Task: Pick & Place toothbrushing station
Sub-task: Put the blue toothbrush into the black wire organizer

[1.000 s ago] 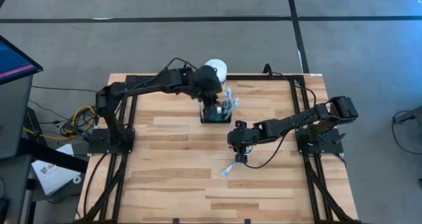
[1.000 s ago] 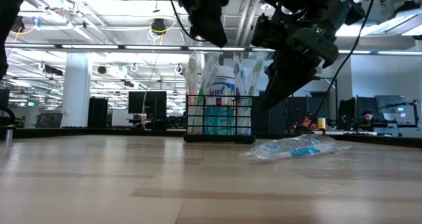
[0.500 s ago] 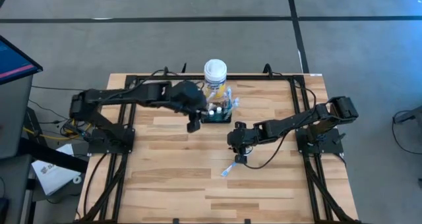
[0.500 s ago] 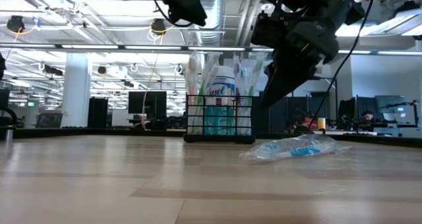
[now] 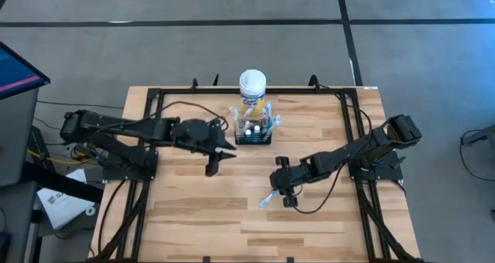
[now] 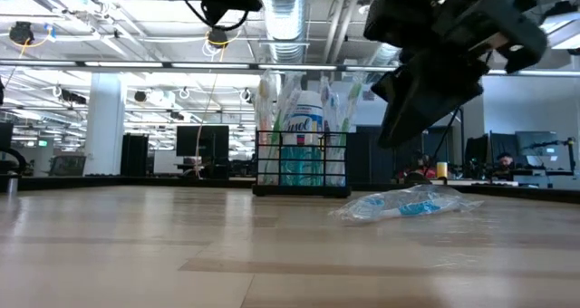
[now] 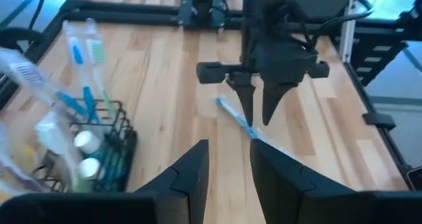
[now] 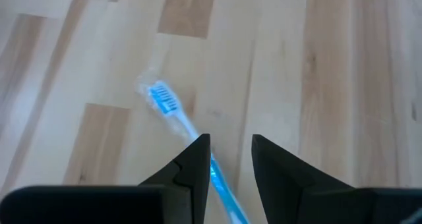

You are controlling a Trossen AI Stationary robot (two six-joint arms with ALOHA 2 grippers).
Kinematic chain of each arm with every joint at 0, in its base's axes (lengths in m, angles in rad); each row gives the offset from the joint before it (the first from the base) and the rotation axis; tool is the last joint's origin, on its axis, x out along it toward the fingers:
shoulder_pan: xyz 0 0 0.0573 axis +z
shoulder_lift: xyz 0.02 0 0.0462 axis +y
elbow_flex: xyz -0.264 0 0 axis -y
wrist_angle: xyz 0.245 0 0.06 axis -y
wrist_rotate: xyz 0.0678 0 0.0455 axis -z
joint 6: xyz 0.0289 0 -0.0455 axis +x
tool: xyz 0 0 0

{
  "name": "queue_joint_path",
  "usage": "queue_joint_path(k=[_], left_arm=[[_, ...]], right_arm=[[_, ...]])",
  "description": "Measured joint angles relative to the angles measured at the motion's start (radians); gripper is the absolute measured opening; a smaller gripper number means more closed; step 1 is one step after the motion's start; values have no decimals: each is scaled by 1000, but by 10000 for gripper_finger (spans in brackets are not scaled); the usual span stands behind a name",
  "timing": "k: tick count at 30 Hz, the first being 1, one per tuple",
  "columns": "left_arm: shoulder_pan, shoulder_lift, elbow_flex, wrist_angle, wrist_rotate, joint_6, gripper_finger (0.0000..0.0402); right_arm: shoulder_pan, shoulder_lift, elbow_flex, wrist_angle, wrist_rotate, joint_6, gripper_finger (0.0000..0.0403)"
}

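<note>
Station sits just beside empty, parted left hand.

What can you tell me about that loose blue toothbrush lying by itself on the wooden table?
The toothbrush is blue, with a slim handle and a blue-and-white bristle head, and sits sealed in a clear, crinkly plastic wrapper. It lies flat on the wooden table, apart from the black wire caddy holding other brushes. The right gripper hangs open directly above it, fingers either side of the handle, not yet gripping. The fingertips do not touch the wrapper.
</note>
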Motion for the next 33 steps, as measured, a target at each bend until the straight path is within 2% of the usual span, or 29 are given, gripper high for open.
queue_joint_path(k=[9,13,18,25,33], left_arm=[[-130,-22,-126,179,-78,-28,106],[-188,-22,-168,208,-113,-72,106],[-254,-22,-226,292,-177,-96,106],[-312,-22,-296,403,-195,-105,106],[-343,-22,-360,496,-200,-123,106]], right_arm=[[70,0,0,15,47,-63,102],[83,1,0,16,68,-87,102],[86,38,4,29,68,-91,102],[87,126,79,5,63,-179,102],[92,207,197,-220,63,-174,102]])
